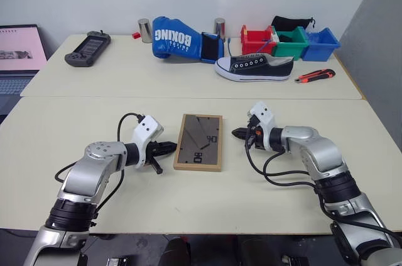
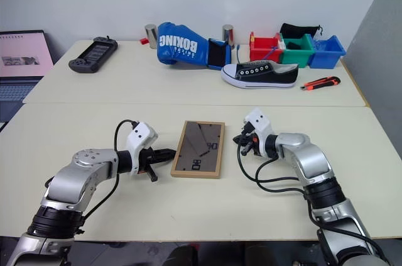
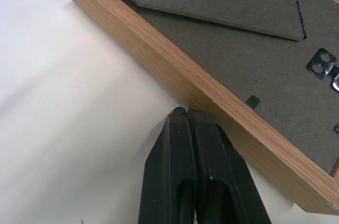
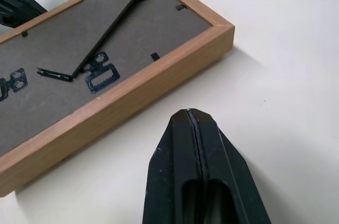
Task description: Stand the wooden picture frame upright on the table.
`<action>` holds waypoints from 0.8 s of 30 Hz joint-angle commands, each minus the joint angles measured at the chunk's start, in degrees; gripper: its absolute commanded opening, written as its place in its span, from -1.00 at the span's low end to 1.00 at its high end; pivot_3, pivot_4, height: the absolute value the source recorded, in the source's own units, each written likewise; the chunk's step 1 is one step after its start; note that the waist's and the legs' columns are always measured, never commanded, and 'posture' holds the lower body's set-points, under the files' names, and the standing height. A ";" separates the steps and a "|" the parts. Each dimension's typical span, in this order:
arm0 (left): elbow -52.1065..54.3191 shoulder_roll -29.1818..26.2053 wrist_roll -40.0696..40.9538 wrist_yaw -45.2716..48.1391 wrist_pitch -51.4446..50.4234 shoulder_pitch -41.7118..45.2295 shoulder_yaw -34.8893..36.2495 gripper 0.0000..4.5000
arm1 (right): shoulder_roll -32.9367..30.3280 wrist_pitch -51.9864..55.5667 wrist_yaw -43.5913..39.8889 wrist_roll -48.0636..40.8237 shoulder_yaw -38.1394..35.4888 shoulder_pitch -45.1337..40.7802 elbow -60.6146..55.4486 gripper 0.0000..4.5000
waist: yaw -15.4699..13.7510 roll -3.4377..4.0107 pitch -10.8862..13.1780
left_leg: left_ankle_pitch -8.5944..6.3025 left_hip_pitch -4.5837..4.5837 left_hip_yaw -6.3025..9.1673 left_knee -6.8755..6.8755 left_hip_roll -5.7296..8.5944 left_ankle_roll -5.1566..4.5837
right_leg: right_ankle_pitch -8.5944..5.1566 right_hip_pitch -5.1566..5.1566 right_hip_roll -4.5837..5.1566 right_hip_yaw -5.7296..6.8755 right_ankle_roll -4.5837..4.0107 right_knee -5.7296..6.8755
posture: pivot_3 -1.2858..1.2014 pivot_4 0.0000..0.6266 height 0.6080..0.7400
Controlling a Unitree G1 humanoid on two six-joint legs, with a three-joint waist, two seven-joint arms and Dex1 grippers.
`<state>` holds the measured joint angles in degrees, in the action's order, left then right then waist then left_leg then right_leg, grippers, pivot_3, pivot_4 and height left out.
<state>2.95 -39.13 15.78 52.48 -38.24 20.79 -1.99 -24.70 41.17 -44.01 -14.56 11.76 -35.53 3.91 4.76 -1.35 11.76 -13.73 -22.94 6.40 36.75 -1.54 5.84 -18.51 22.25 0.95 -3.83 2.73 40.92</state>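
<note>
Closed grippers beside face-down wooden picture frame

Left claw, right claw closed

1. Lighting is bright and even, soft overhead by the look of it, no harsh glare on the table.
2. Shadows are faint, just a thin one under the wooden picture frame.
3. Wrist views go a bit soft up close, probably focus.
</note>
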 commanded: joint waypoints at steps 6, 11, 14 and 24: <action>-2.19 -7.91 9.09 8.04 -6.98 7.23 7.39 -0.99 | -13.74 -7.22 -15.84 -1.24 -1.78 -2.84 0.28 -1.00 | -0.02 0.00 0.01 | 0.00 -0.01 -0.01 -0.01 0.00 -0.01 | -0.01 -0.02 0.00 0.02 0.01 -0.06 | 0.03 -0.52 1.00; -8.71 -10.18 21.52 12.22 -26.71 14.13 12.60 -0.77 | -17.17 -12.30 -25.15 -2.38 -1.57 -5.31 1.42 -1.00 | 0.28 -0.01 0.02 | -0.01 0.01 -0.02 -0.05 -0.01 -0.01 | -0.01 -0.01 -0.02 0.04 0.01 -0.07 | 0.03 -0.52 1.00; -13.05 -12.26 24.55 13.12 -36.73 15.96 11.71 -0.48 | -18.03 -16.91 -29.65 -0.89 0.14 -6.23 2.42 -1.00 | 0.42 -0.01 0.02 | -0.02 0.01 -0.01 -0.04 -0.02 -0.03 | -0.01 -0.01 -0.04 0.05 0.02 -0.06 | 0.03 -0.52 1.00; -21.28 -13.85 25.73 16.53 -45.04 19.76 3.56 0.54 | -15.29 -21.98 -31.86 2.94 3.12 -8.21 6.50 -1.00 | 0.15 -0.01 0.02 | -0.01 -0.01 0.02 -0.03 -0.02 -0.02 | -0.01 0.00 -0.02 0.08 0.01 -0.06 | 0.03 -0.52 1.00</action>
<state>-18.76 -52.31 40.40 67.24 -83.09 39.93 2.77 -39.97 20.18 -75.48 -12.33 14.97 -42.13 10.64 4.91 -1.36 11.78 -13.74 -22.95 6.42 36.72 -1.56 5.82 -18.53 22.25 0.93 -3.76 2.74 40.86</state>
